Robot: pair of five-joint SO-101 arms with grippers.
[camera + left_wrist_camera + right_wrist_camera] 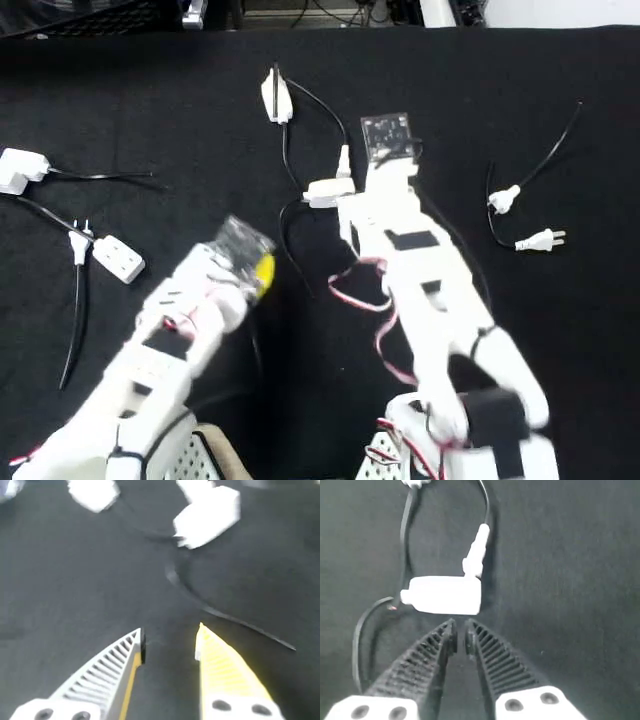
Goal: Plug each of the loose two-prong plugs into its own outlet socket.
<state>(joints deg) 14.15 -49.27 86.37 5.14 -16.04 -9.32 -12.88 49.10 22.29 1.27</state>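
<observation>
A white outlet socket [445, 595] lies mid-table with a white two-prong plug [475, 556] seated in its far side; the pair shows as socket [327, 192] and plug [343, 160] from above. My right gripper [460, 631] is shut, empty, its tips just short of that socket; from above the right gripper [345, 212] is beside it. My left gripper [170, 636] hangs open and empty over bare cloth; from above the left gripper [256, 270] is left of the socket. Two loose plugs [503, 199] [540, 240] lie at the right. Another socket [118, 258] lies at the left beside a plug [78, 243].
A third white socket [277, 97] sits at the back centre on a black cable. A white adapter [20, 169] lies at the far left edge. A black cable [230, 621] runs across the cloth ahead of my left gripper. The black cloth [180, 130] covers the table.
</observation>
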